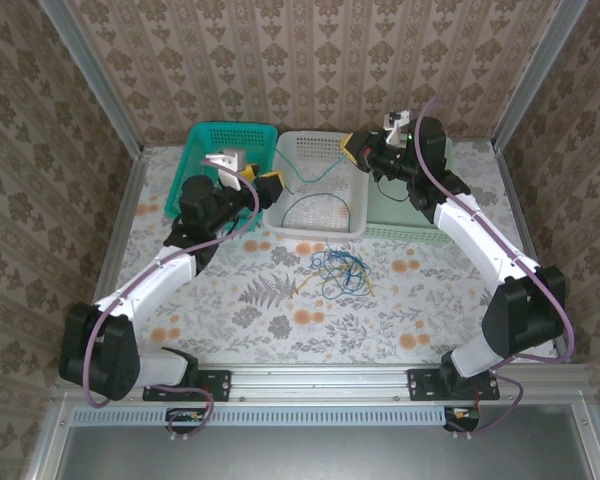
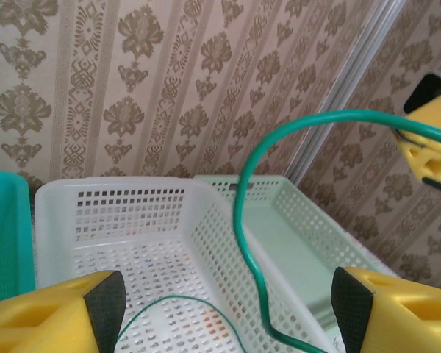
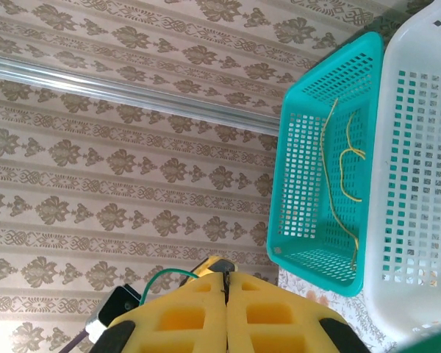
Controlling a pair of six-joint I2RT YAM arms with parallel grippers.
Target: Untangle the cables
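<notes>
From my seat I see a cell walled in beige damask wallpaper [image 1: 310,60], with an aluminium post [image 1: 90,75] running up the left corner and a rail [image 1: 320,378] along the near edge where the arms are bolted. The tabletop [image 1: 230,310] wears a pale cloth printed with ferns and orange flowers. Farthest left at the back sits the teal basket [image 1: 205,135], and the right wrist view shows a yellow cable [image 3: 338,176] lying loose on its floor. Just right of it, my left claw [image 1: 262,177] hangs released over the near-left corner of the white basket [image 1: 320,228], its yellow fingers [image 2: 59,320] well apart. The green cable [image 2: 239,220] passes between them without being pinched, and another green cable loops on the white basket's floor. In front of that basket, on the bare cloth, lies the tangle of cables [image 1: 338,268], blue and yellow strands knotted together. Further right, my right claw [image 1: 355,148] is clenched on the upper end of the green cable, above the back of the white basket. The pale green basket [image 1: 400,232] sits touching the white one's right side.
</notes>
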